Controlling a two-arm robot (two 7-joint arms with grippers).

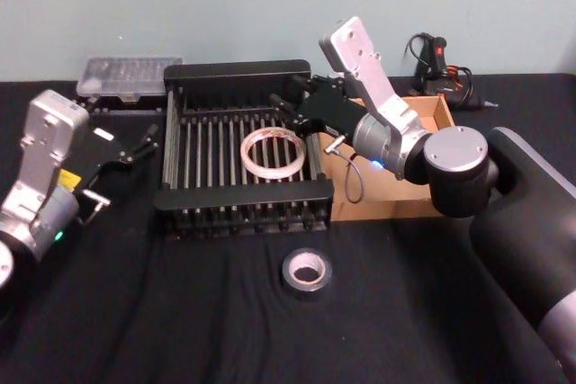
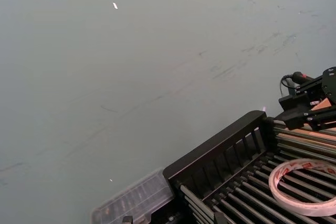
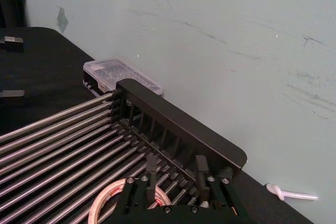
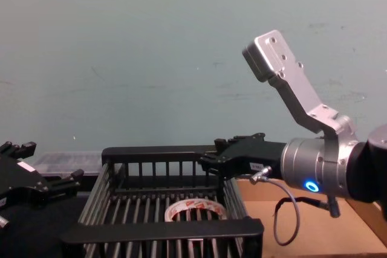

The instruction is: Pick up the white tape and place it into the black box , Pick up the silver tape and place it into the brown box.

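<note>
We are hovering our right end effector point(image 1: 290, 103), fingers spread, above the black box point(image 1: 241, 205); silver tape point(image 1: 305, 270) is lying nearer us, flat on the counter point(image 1: 180, 312).

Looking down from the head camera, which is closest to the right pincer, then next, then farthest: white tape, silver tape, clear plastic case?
From the right pincer:
1. White tape, just below it inside the black box.
2. Silver tape, on the cloth in front of the box.
3. Clear plastic case, at the far left corner.
</note>
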